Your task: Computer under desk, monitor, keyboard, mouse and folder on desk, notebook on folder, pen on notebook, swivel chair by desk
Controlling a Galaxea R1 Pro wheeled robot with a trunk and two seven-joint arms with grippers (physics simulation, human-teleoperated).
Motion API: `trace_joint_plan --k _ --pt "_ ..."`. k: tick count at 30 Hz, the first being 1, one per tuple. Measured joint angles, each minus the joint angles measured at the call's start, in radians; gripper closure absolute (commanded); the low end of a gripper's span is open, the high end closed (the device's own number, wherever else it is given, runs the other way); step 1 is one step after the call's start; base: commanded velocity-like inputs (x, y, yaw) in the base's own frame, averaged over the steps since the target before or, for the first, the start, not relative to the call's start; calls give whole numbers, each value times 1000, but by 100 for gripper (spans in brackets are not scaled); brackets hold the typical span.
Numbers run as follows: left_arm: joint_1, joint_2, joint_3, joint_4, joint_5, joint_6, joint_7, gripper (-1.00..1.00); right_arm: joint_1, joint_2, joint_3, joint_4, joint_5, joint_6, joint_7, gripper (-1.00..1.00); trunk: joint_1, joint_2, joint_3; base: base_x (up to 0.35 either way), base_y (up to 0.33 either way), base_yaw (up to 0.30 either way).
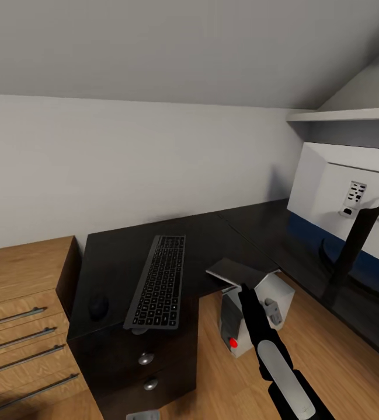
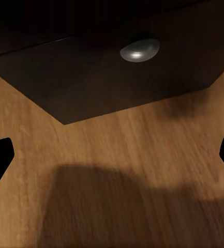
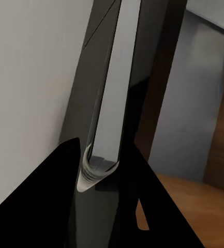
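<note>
I've got the right gripper (image 3: 99, 173) pinching the computer's (image 1: 253, 312) top panel edge — tower tilted at the desk's (image 1: 212, 233) inner corner, ready to slide under — left gripper (image 2: 112, 155) spread, idle.

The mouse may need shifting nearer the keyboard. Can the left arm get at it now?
Probably yes. The mouse lies uncovered on the desk, apart from the keyboard. The left gripper is open and empty, low before the drawer unit; it must rise first.

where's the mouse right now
In the head view, the small black oval mouse sits on the black desk, left of the slim dark-keyed keyboard, near the light-wood drawer chest.
</note>
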Motion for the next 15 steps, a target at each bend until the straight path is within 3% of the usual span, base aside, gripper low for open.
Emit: trace_joint_plan --k 15 --pt "0 0 0 0 0 1 0 -100 -4 1 3 6 3 -2 1 100 0 0 0 36 0 0"
